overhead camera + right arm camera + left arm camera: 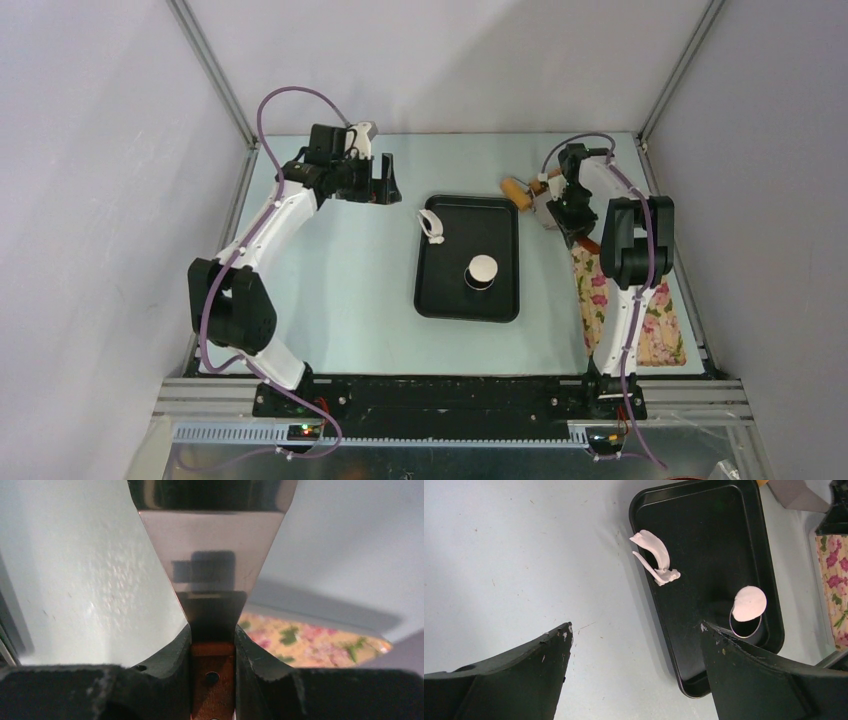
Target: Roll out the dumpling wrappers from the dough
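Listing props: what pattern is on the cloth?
The cloth is floral, pink and green; best in the top view.

Overhead on a pale table [340, 280]: black tray [500, 235] at centre, with a dough strip [431, 226] at its far-left corner and a white disc [482, 266] capping a steel cup [480, 283]. Left gripper [388, 185] hanging left of the tray; right gripper [562, 208] low, holding a spatula beside a rolling pin [516, 190], near floral cloth [655, 320].

Left of the black tray [466, 318] the table [340, 290] lies bare, a wide passage. On the tray a steel cup [481, 272] stands near-right, and a dough strip [432, 226] lies across the far-left rim. Right of the tray only a narrow lane runs beside the floral cloth [660, 320]. The right arm [635, 240] and its metal scraper [210, 540] crowd the far end.
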Robot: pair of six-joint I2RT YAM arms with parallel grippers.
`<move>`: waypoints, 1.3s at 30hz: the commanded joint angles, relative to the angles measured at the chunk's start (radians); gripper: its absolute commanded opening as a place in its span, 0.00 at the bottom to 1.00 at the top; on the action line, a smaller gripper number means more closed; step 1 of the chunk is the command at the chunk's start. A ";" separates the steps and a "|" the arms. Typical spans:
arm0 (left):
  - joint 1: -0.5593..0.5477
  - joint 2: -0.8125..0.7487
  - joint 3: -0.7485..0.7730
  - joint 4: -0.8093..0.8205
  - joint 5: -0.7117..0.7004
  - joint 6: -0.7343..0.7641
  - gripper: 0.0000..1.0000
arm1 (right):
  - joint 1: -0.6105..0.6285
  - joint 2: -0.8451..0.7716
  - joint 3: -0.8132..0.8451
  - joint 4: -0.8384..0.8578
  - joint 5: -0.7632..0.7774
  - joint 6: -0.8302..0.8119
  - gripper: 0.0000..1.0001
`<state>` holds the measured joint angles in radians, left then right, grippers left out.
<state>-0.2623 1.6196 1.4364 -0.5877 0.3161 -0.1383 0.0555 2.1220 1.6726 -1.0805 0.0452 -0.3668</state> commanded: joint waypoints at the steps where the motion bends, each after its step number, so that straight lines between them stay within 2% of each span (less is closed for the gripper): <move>1: 0.006 -0.055 -0.003 0.026 -0.002 0.026 1.00 | -0.018 -0.161 0.083 -0.173 0.127 -0.110 0.00; 6: 0.003 -0.063 -0.013 0.038 0.013 0.045 1.00 | -0.022 -0.325 -0.003 -0.154 0.280 -0.249 0.00; 11: 0.002 -0.065 -0.027 0.054 0.026 0.082 1.00 | 0.003 -0.472 -0.043 -0.164 0.207 -0.305 0.00; 16: -0.022 -0.093 -0.047 0.043 0.064 0.159 1.00 | 0.135 -0.598 -0.214 -0.078 0.251 -0.388 0.00; 19: -0.099 -0.114 -0.073 0.028 0.002 0.207 1.00 | 0.224 -0.650 -0.317 -0.086 0.227 -0.418 0.00; 23: -0.211 -0.090 -0.101 0.026 -0.077 0.227 1.00 | 0.291 -0.675 -0.380 -0.098 0.229 -0.426 0.00; 30: -0.320 -0.001 -0.066 0.026 -0.177 0.173 1.00 | 0.323 -0.690 -0.419 -0.116 0.255 -0.410 0.00; 39: -0.404 0.100 -0.043 0.027 -0.150 0.097 1.00 | 0.345 -0.671 -0.524 -0.054 0.300 -0.382 0.00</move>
<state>-0.6353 1.6917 1.3499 -0.5720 0.1619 0.0040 0.3874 1.4673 1.1854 -1.1728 0.2981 -0.7639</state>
